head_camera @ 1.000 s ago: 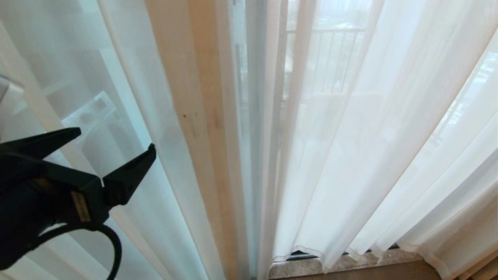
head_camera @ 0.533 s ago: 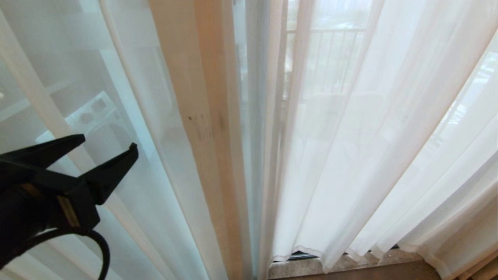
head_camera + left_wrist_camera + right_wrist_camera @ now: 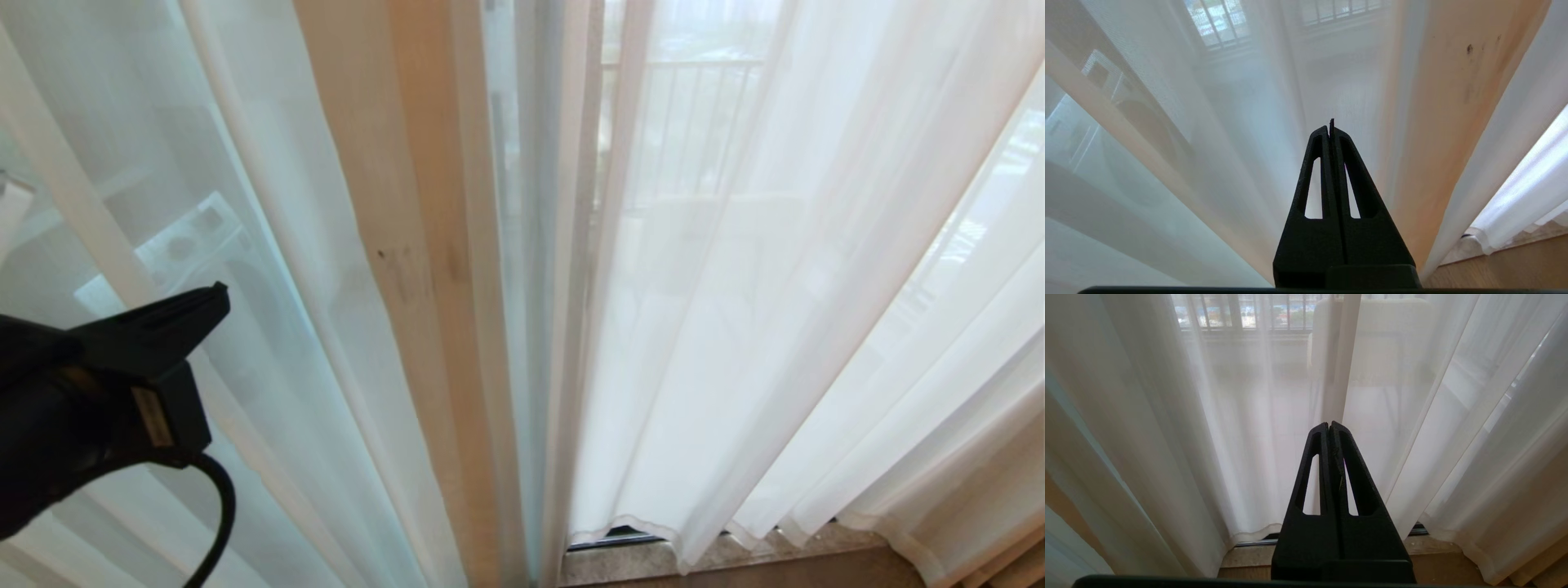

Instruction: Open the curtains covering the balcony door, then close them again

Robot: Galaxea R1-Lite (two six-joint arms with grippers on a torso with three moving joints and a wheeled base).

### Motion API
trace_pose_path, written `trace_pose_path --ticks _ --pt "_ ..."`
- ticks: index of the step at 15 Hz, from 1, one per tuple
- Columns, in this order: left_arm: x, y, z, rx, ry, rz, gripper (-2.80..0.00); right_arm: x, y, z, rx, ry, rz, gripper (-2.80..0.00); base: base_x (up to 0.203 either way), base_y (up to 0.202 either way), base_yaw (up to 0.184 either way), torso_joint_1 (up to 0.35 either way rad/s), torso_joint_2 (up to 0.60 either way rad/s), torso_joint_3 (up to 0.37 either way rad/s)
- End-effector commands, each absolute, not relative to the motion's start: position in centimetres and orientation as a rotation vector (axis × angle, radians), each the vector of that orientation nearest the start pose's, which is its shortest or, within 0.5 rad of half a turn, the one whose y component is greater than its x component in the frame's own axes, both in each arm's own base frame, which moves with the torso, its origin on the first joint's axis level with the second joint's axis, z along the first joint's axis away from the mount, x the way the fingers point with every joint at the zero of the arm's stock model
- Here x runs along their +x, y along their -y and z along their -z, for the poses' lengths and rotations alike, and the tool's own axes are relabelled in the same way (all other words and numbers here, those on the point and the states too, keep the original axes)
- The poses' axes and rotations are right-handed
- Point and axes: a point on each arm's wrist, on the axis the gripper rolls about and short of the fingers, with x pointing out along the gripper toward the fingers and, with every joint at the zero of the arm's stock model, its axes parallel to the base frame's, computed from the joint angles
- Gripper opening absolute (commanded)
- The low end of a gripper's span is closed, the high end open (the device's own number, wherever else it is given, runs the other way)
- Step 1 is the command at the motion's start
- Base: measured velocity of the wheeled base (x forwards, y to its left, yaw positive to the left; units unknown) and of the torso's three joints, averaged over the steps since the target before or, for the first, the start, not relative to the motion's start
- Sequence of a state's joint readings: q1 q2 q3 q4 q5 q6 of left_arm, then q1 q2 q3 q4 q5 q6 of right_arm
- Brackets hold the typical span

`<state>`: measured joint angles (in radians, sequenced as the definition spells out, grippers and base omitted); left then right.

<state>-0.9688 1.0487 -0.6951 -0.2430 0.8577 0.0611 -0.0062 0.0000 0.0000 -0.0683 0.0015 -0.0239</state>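
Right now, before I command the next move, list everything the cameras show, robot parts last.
curtains: two sheer white panels, hanging closed across the view, edges meeting near centre.
washing machine: one, pale, dimly seen through the left panel.
balcony railing: one, dark bars, seen through the right panel.
stone sill: one, brown-grey, under the right panel's hem.
left gripper: one, black, shut, raised before the left panel.
right gripper: one, black, shut, pointing at the curtains.
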Motion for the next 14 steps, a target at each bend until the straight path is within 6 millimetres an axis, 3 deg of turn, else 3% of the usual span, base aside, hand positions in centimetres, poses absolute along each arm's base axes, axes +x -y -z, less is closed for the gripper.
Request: trace_pose_path --ticks 1,4,8,11,14 --pt "9.7 9.7 -25.9 0.149 -0.071 0.084 -2.8 -2.3 0.0 -8.3 -0.025 0.068 0.006 -2.8 0.0 0.0 0.0 0.0 0.0 0.0" --pt "9.9 9.4 -25.6 0.155 -0.081 0.082 -2.8 -2.3 0.0 -8.3 -0.025 0.068 0.006 -2.8 0.0 0.0 0.0 0.0 0.0 0.0" --pt "10.8 7.5 -24.9 0.149 -0.1 0.025 -2.8 -2.3 0.0 -8.3 -0.025 0.069 0.005 -2.8 0.0 0.0 0.0 0.0 0.0 0.0" --pt "11.5 4.6 -24.7 0.125 -0.106 -0.035 -2.8 -2.3 0.0 -8.3 -0.025 0.069 0.005 -2.8 0.0 0.0 0.0 0.0 0.0 0.0" --pt "10.5 1.4 -23.7 0.115 -0.104 -0.066 -2.8 -2.3 0.0 -8.3 -0.025 0.068 0.005 -2.8 0.0 0.0 0.0 0.0 0.0 0.0"
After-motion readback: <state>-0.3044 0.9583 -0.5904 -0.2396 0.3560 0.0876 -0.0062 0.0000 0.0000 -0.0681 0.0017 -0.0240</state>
